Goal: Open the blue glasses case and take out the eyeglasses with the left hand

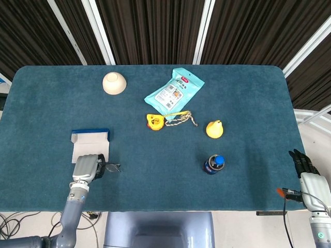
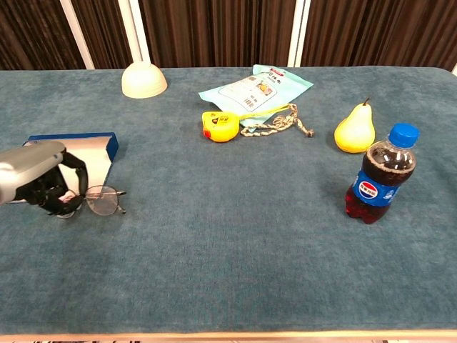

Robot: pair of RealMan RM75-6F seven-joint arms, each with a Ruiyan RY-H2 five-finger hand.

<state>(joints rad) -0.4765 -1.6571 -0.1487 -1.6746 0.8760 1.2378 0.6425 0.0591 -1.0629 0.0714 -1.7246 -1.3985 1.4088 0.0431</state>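
While your left hand (image 2: 39, 187) sits at the near left of the table (image 1: 248, 103), its dark fingers (image 2: 63, 196) are curled in and pinching the eyeglasses (image 2: 102, 202) at one end of the frame. The glasses jut out to the right of the hand, one round lens plainly visible, low over the cloth; you cannot tell from either view whether they touch it. Just behind the hand lies the glasses case (image 1: 90, 142), open, its pale lining facing up and its blue edge on the far side. Your right hand (image 1: 309, 178) shows only in the head view, off the near right corner of the table, fingers held straight and close together with nothing in them.

Further right, a cola bottle (image 2: 378, 176) stands upright near the front, with a yellow pear (image 2: 354, 129) just beyond it. Toward the middle you have a yellow tape measure (image 2: 220, 126) beside a braided cord (image 2: 280, 122), a light blue snack packet (image 2: 255, 89) behind them, and an upturned cream bowl (image 2: 143, 79) at the far left
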